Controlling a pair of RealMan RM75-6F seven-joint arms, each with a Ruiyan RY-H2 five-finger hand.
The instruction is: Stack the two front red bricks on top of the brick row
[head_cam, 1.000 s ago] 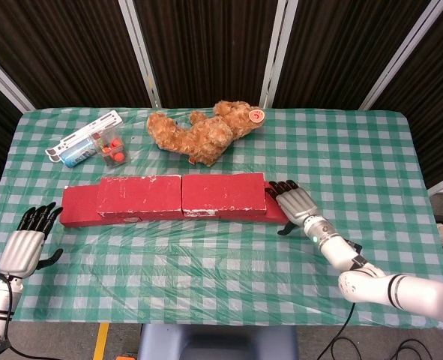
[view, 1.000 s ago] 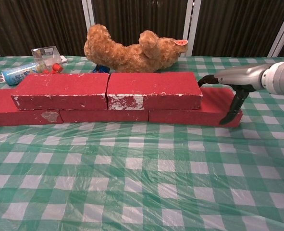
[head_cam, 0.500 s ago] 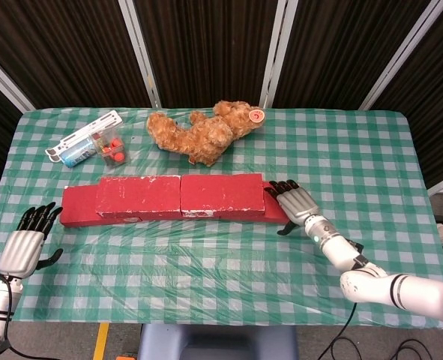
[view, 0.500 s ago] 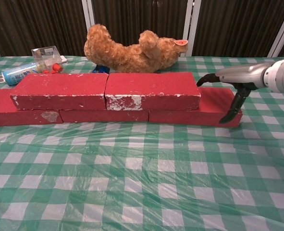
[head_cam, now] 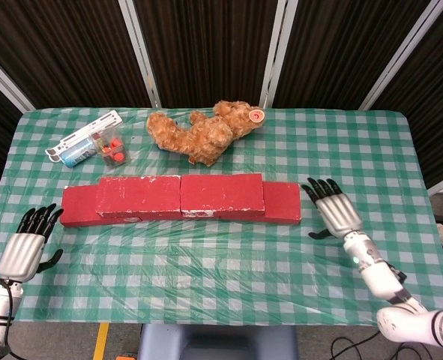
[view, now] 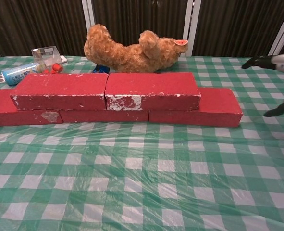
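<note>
Right hand [head_cam: 335,210] has pulled back from the right end of the brick row and now hovers apart from it over the green-and-white checked plastic-covered tablecloth [head_cam: 228,255], fingers spread wide, holding nothing. Left hand [head_cam: 28,244] unchanged near the table's front left edge, fingers apart, empty. Two upper red bricks [head_cam: 180,195] lie end to end, touching, on top of the lower red brick row [view: 194,115], whose ends stick out on both sides. Behind the bricks: one brown curly plush teddy bear [head_cam: 202,133] lying on its side; one clear plastic container with small red pieces [head_cam: 113,148]; one blue-and-white tube [head_cam: 75,154] beside it
</note>
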